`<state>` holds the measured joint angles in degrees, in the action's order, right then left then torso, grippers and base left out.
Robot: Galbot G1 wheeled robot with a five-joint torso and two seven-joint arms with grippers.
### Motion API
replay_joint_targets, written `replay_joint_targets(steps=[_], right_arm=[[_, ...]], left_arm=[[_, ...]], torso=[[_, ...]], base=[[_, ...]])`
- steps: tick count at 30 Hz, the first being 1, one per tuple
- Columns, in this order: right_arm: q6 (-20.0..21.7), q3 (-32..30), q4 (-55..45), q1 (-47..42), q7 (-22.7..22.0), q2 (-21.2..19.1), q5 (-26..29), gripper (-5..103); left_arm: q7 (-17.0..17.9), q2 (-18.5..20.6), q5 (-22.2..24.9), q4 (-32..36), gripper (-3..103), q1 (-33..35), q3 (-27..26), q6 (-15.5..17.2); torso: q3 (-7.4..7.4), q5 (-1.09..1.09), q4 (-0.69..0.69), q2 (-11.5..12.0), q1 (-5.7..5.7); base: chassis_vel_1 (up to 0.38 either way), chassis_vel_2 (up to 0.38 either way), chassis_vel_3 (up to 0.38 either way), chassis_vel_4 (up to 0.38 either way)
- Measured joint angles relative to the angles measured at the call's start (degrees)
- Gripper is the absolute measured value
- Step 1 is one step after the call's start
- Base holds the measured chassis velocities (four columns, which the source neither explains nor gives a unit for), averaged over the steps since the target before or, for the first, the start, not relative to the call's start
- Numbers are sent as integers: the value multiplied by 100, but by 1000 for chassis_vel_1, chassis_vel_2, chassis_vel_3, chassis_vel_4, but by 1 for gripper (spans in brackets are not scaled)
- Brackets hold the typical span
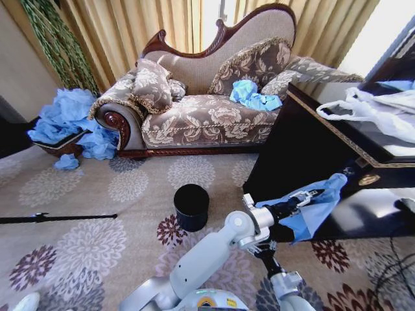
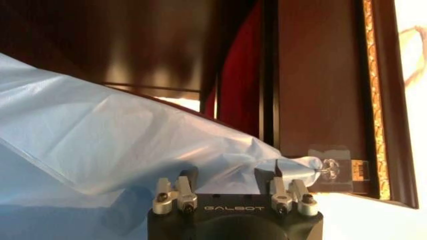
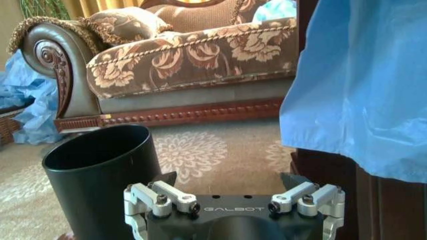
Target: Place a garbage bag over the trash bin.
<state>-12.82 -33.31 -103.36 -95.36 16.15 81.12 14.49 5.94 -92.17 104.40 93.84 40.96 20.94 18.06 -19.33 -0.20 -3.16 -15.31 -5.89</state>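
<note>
grasping step: left gripper closing on bag, right of bin on the carpet. right gripper open near bin. next: taking bag off the hook.

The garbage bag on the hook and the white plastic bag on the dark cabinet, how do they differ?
The garbage bag is light blue and opaque; the white plastic bag is translucent white. The garbage bag hangs from a hook on the cabinet's side; the white plastic bag lies spread on the cabinet top. Both are thin, crinkled plastic.
</note>
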Motion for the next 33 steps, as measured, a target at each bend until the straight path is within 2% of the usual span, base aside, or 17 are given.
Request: replay_joint_targets(steps=[2, 5, 7, 10, 12, 13, 15, 17, 19, 21, 23, 24, 27, 33], right_arm=[[1, 5, 0, 0, 0, 2, -7, 100], [3, 23, 1, -21, 0, 12, -37, 100], [3, 23, 1, -25, -1, 14, -44, 100], [2, 20, 5, -28, -1, 16, -52, 100], [2, 17, 8, -28, -1, 16, -53, 100], [0, 13, 20, -27, -1, 15, -60, 100], [-1, 13, 22, -27, -1, 14, -61, 100], [-2, 19, 25, -27, -1, 27, -71, 100], [-3, 20, 25, -26, -1, 34, -73, 100], [-6, 18, 24, -28, -2, 38, -75, 100], [-6, 16, 24, -28, -2, 38, -75, 100], [-10, 7, 23, -30, -2, 38, -75, 100], [-22, 0, 24, -33, -2, 48, -74, 100], [-51, -1, 44, -54, 1, 122, -79, 100]], left_arm=[[-7, 0, -5, -9, 58, -4, 6, 1], [-35, 1, -35, -81, 46, -35, 41, 19], [-36, 1, -38, -91, 46, -41, 44, 20], [-36, 2, -46, -102, 34, -59, 51, 20], [-34, 2, -47, -102, 34, -59, 52, 20], [-25, 2, -49, -94, 26, -59, 54, 19], [-18, 3, -49, -87, 23, -59, 54, 19], [36, 3, -50, -54, 15, -57, 55, 19], [83, 3, -50, -32, 15, -56, 57, 18], [263, 3, -52, 85, 7, -55, 75, 21], [294, 3, -52, 108, 3, -55, 77, 25], [434, 17, -50, 194, 1, -52, 89, 48], [578, 127, -38, 287, 0, -46, 95, 67], [903, 545, 49, 552, 0, 13, 73, 85]], torso=[[0, 0, 0, 0, 0], [0, 0, 0, -1, 0], [0, 0, 0, -1, 0], [0, 0, 0, -1, 0], [0, 0, 0, -1, 0], [0, 0, 0, -1, 0], [0, 0, 0, -1, 0], [0, 0, 0, -1, 0], [0, 0, 0, -1, 0], [0, 0, 0, -1, 0], [0, 0, 0, -1, 0], [0, 0, -1, -1, 0], [0, 0, -1, -1, 0], [0, 0, 0, -1, 0]], base=[[0, 0, 0, 0], [0, 0, 0, 0], [0, 0, 0, 0], [0, 0, 0, 0], [0, 0, 0, 0], [0, 0, 0, 0], [0, 0, 0, 0], [0, 0, 0, 0], [0, 0, 0, 0], [0, 0, 0, 0], [0, 0, 0, 0], [0, 0, 0, 0], [0, 0, 0, 0], [0, 0, 0, 0]])
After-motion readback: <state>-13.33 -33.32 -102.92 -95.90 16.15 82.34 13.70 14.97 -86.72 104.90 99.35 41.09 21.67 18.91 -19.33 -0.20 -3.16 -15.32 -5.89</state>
